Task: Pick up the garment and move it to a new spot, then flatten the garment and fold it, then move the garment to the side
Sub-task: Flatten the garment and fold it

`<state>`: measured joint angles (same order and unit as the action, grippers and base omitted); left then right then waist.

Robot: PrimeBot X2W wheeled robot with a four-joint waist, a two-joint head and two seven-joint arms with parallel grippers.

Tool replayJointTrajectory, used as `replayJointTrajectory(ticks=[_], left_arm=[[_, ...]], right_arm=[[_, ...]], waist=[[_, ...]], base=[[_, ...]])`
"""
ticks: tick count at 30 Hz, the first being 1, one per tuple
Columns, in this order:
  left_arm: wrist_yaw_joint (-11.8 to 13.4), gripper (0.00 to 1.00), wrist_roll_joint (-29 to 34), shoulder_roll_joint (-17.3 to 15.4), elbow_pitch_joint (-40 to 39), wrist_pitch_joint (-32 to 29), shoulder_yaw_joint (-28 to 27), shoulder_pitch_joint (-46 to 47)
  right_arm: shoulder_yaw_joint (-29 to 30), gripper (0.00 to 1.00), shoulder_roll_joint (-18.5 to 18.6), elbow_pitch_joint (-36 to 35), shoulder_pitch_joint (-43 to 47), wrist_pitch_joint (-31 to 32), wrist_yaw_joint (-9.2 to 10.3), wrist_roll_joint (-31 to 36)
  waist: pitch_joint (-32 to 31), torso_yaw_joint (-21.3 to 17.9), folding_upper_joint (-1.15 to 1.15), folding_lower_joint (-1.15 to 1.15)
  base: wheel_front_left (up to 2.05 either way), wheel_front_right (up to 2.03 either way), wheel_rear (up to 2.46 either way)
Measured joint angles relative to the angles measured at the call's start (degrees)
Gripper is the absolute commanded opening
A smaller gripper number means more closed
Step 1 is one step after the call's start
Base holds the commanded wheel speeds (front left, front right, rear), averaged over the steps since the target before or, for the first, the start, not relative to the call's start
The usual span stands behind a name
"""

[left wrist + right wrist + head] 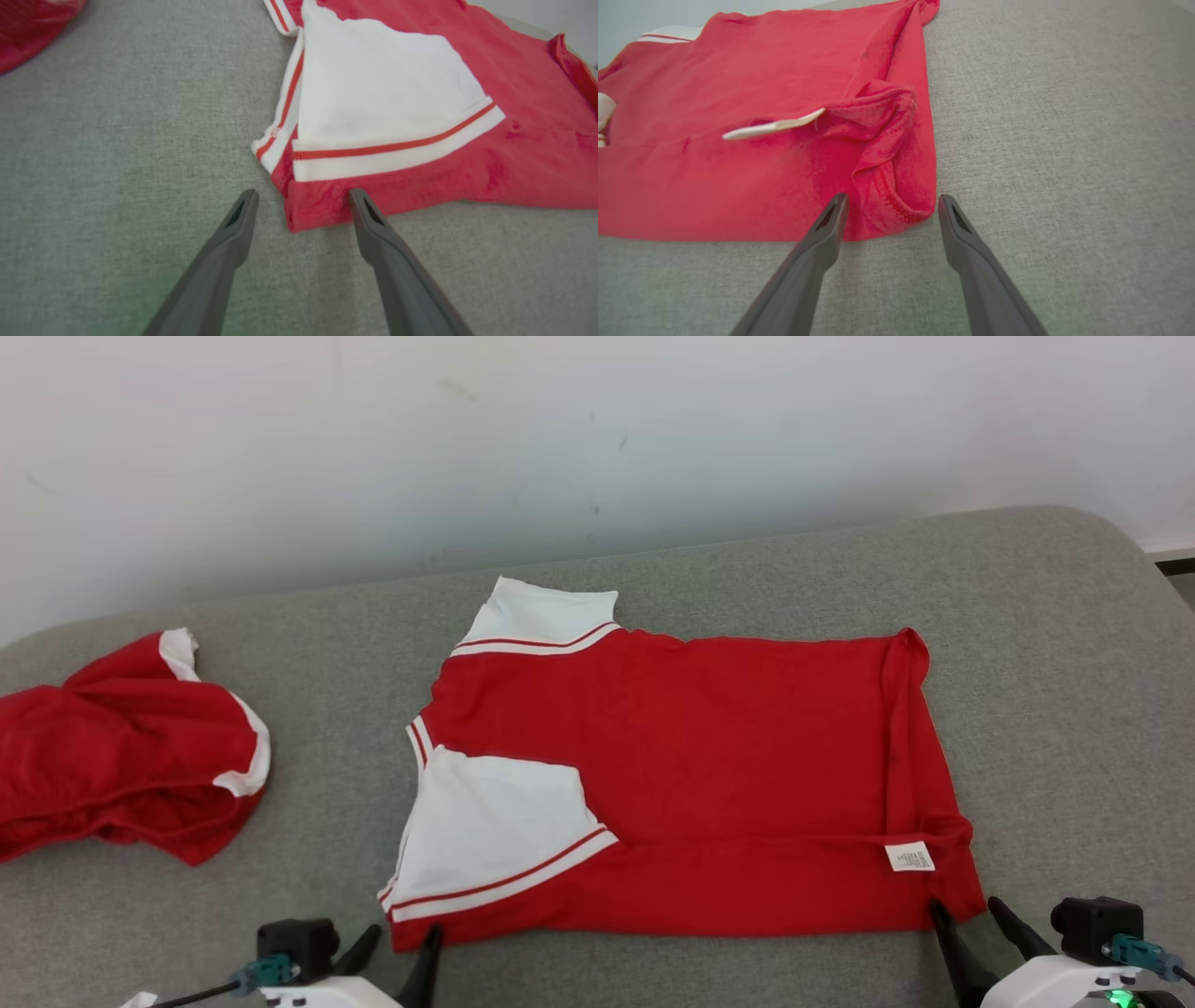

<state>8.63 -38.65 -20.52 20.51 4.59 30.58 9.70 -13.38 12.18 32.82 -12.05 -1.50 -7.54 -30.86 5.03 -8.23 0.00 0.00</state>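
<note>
A crumpled red cloth (121, 747) lies far left on the grey surface (1074, 663). The left gripper (406, 931), fingers spread, sits at the near-left corner of the red-and-white garment (709, 756) lying flat mid-surface; the right gripper (963, 903), also spread, straddles its near-right corner.

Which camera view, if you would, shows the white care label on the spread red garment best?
The head view: the care label lies face-up by the garment's near right corner, its whole square visible. The right wrist view catches it edge-on, a thin white sliver. The left wrist view faces the white sleeve instead.
</note>
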Motion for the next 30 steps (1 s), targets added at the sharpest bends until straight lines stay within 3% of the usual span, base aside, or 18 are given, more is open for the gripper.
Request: replayJointTrajectory(ticks=[4, 6, 7, 8, 10, 11, 12, 14, 23, 30], left_arm=[[-0.71, 1.00, -0.90, 0.82, 3.10, -2.20, 0.80, 1.99], [-1.31, 1.00, -0.99, 1.08, 4.42, -3.60, 1.47, 2.86], [-1.62, 1.00, -1.05, 1.15, 4.83, -3.74, 1.55, 3.23], [-1.64, 1.00, -1.22, 1.30, 5.20, -3.82, 1.58, 3.52], [-1.81, 1.00, -1.38, 1.51, 5.88, -4.10, 1.68, 4.22], [-1.82, 0.81, -1.38, 1.55, 6.22, -4.19, 1.70, 4.52], [-1.99, 0.47, -1.44, 1.59, 6.53, -4.25, 1.71, 4.76], [-2.31, 0.00, -1.55, 1.66, 6.93, -4.60, 1.86, 5.34], [-2.77, 0.00, -2.30, 0.94, 4.26, -6.59, 2.37, 4.63], [-0.20, 0.00, -2.36, -1.76, -4.27, -9.93, 3.15, -0.25]], right_arm=[[-1.43, 1.00, -0.30, 2.85, -1.55, 0.02, 0.00, -0.35], [-1.96, 0.90, -0.46, 4.08, -2.50, -0.13, 0.00, -0.59], [-2.23, 0.78, -0.53, 4.65, -2.91, -0.29, 0.00, -0.64], [-2.52, 0.50, -0.60, 5.06, -3.32, -0.53, 0.00, -0.89], [-3.02, 0.34, -0.60, 6.05, -4.20, -0.65, 0.00, -1.21], [-3.24, 0.12, -0.56, 6.45, -4.55, -0.92, 0.00, -1.43], [-3.52, 0.00, -0.54, 6.86, -4.88, -1.00, 0.00, -1.54], [-4.14, 0.00, -0.53, 7.61, -5.51, -1.18, 0.00, -2.16], [-4.67, 0.00, 1.81, 7.45, -6.32, -3.28, 0.00, -5.99], [-3.53, 0.00, 5.81, 1.48, -1.46, -0.44, -0.01, -10.66]], waist=[[0.47, -0.06, 0.00, 0.00], [0.63, -0.11, 0.00, 0.00], [0.71, -0.13, 0.00, 0.00], [0.78, -0.15, 0.00, 0.00], [0.88, -0.14, 0.00, 0.00], [0.91, -0.12, 0.00, 0.00], [0.92, -0.09, 0.00, 0.00], [0.87, 0.04, 0.00, 0.00], [-0.16, 1.07, 0.00, 0.00], [-1.40, 2.39, 0.00, 0.00]], base=[[0.00, 0.00, 0.00], [0.00, 0.00, 0.00], [0.00, 0.00, 0.00], [0.00, 0.00, 0.00], [0.00, 0.00, 0.00], [0.00, 0.00, 0.00], [0.00, 0.00, 0.00], [0.00, 0.00, 0.00], [0.00, 0.00, 0.00], [0.00, 0.00, 0.00]])
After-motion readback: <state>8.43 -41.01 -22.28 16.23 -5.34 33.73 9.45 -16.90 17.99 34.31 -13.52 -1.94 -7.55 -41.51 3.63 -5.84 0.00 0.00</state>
